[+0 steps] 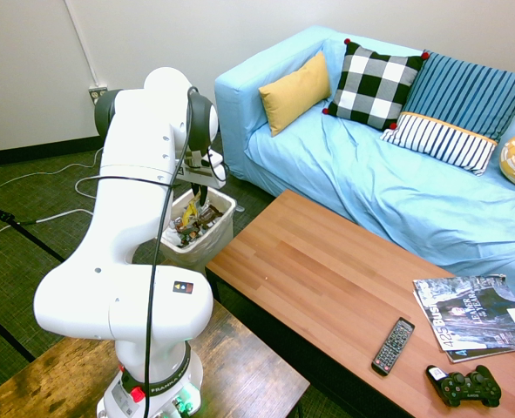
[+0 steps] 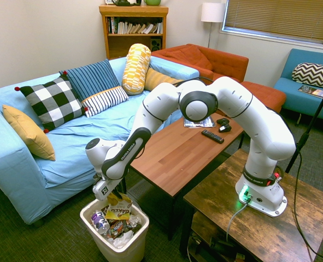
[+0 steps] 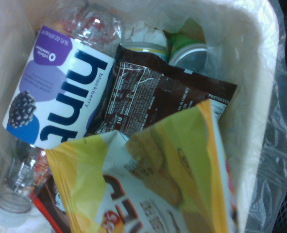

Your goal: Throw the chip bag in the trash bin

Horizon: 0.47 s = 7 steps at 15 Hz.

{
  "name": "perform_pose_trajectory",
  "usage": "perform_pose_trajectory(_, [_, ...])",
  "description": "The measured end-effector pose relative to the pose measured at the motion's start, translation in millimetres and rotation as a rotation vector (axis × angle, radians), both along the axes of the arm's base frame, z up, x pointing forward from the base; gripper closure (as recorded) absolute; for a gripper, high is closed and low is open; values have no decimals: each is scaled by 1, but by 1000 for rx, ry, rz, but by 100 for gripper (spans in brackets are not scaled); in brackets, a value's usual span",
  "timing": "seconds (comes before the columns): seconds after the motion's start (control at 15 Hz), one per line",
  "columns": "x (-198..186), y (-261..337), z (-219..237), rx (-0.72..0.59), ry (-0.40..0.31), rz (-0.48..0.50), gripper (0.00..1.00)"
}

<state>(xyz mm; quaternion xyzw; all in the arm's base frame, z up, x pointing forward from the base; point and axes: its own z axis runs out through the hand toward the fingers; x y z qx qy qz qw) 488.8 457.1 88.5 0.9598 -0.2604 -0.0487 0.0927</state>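
Hanging just above the trash bin (image 2: 117,248), the gripper (image 2: 111,194) points steeply down with its fingers clamped on the top edge of the chip bag (image 2: 118,209). The bag's lower part dips inside the rim, over a clear bottle (image 3: 56,92) and dark wrapper (image 3: 153,92). The bin stands between the blue sofa (image 2: 52,164) and the wooden surface (image 2: 177,153).

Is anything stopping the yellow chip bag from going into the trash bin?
Nothing visible blocks it. The chip bag hangs from the shut gripper right over the open trash bin, above a bottle and brown wrapper.
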Motion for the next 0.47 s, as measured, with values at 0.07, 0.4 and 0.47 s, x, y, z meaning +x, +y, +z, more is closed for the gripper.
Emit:
perform_pose_trajectory(0.07, [2,0,1,-1,-3,-1,0])
perform_pose_trajectory(0.4, [5,-1,4,-2,-8,-4,0])
perform_pose_trajectory(0.47, [6,-1,5,-1,-10,-5,0])
